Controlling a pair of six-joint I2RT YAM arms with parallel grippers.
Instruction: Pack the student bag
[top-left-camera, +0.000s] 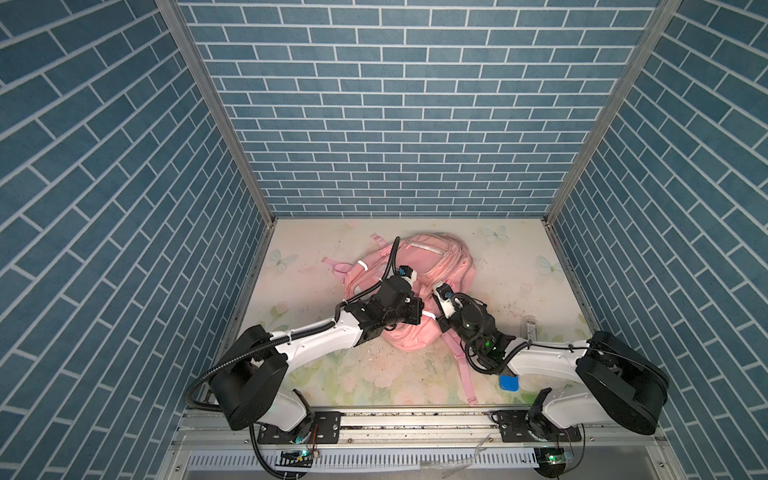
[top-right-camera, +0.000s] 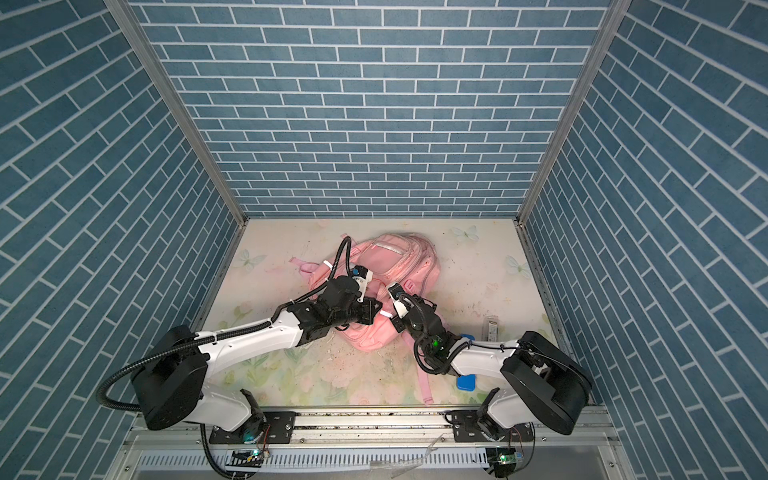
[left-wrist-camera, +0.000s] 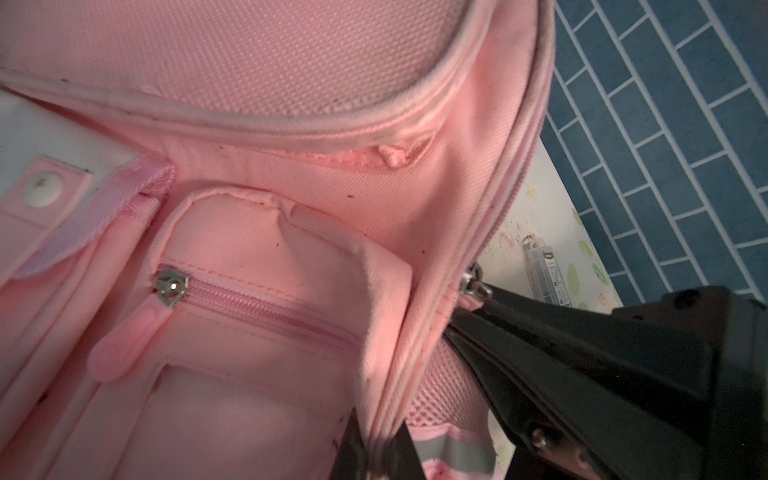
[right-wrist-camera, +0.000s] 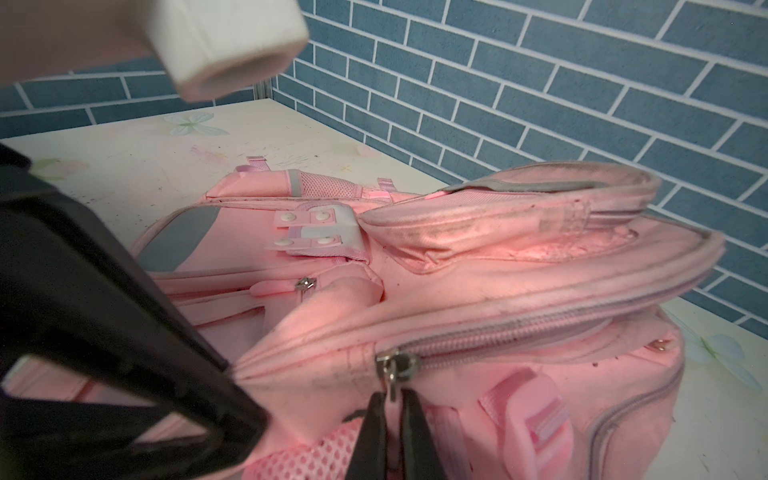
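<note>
Right wrist: right fingers (right-wrist-camera: 372, 436) tight on student bag (right-wrist-camera: 498, 266) zip pull (right-wrist-camera: 392, 376)

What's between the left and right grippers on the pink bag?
Only the zip seam of the soft pink fabric backpack, shown in the right wrist view. The left gripper pinches it; the right gripper holds the metal zip pull.

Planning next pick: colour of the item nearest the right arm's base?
Blue item, clearest in a top view.

Top views look down; wrist views face the student bag (left-wrist-camera: 291, 83) closely
</note>
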